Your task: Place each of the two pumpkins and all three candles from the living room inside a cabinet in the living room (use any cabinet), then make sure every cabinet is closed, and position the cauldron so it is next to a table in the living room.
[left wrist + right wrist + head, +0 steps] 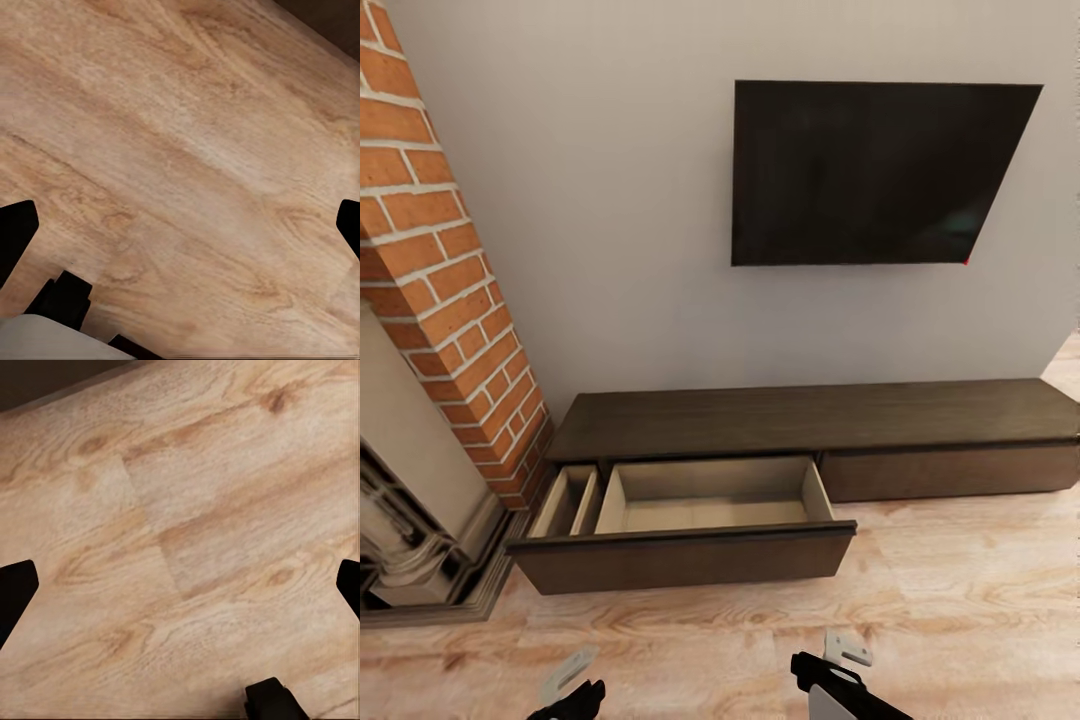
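The long, low dark brown cabinet (810,415) stands against the grey wall. Its wide left drawer (690,558) is pulled out over the floor, and its pale inside holds nothing I can see. A narrow side compartment (565,500) sits at the drawer's left end. The drawer on the right (950,470) is closed. My left gripper (570,685) and right gripper (842,655) hang low in front of the open drawer, above the wooden floor. In both wrist views the dark fingertips (15,232) (15,592) stand far apart with only floorboards between them. The pumpkins, candles, cauldron and table are out of view.
A red brick chimney (450,300) and a pale fireplace surround (410,520) stand close on the left, touching the cabinet's left end. A black TV (870,170) hangs on the wall above the cabinet. Light wooden floor (960,620) stretches in front and to the right.
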Tool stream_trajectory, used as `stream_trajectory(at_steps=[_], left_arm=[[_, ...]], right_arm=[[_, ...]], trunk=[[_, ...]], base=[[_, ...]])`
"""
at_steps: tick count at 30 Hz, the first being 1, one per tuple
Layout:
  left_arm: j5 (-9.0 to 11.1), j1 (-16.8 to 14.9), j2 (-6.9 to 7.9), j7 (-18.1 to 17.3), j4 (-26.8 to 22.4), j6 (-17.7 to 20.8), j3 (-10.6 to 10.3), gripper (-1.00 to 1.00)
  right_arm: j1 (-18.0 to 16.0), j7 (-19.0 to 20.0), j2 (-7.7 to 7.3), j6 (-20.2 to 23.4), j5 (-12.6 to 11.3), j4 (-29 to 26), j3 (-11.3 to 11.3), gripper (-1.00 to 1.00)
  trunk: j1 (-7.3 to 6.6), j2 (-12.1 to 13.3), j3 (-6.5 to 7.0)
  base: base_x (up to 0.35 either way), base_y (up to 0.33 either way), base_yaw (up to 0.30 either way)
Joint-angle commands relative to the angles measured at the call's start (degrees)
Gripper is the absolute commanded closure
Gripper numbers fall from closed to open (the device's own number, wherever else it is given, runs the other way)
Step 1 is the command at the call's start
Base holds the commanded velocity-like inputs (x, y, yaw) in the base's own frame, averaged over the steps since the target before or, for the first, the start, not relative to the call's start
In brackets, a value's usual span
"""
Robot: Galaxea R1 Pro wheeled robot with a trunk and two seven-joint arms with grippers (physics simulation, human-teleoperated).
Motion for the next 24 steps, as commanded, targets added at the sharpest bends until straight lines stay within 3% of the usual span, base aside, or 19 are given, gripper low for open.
stream_trajectory(at_steps=[1,24], left_arm=[[0.25,-0.04,0.09,0.47,-0.14,0.08,-0.39,-1.00],[0.18,-0.04,0.09,0.48,-0.14,-0.01,-0.38,-1.00]], right_arm=[[-0.07,-0.31,-0.02,-0.30,-0.62,-0.05,0.48,-1.00],[-0.07,-0.51,-0.07,-0.19,-1.09,0.13,0.47,-1.00]], trunk=[[-0.26,0.38,0.13],[-5.31,9.61,4.26]], base=[[-0.264,0.059,0.000],[-0.141,0.013,0.000]])
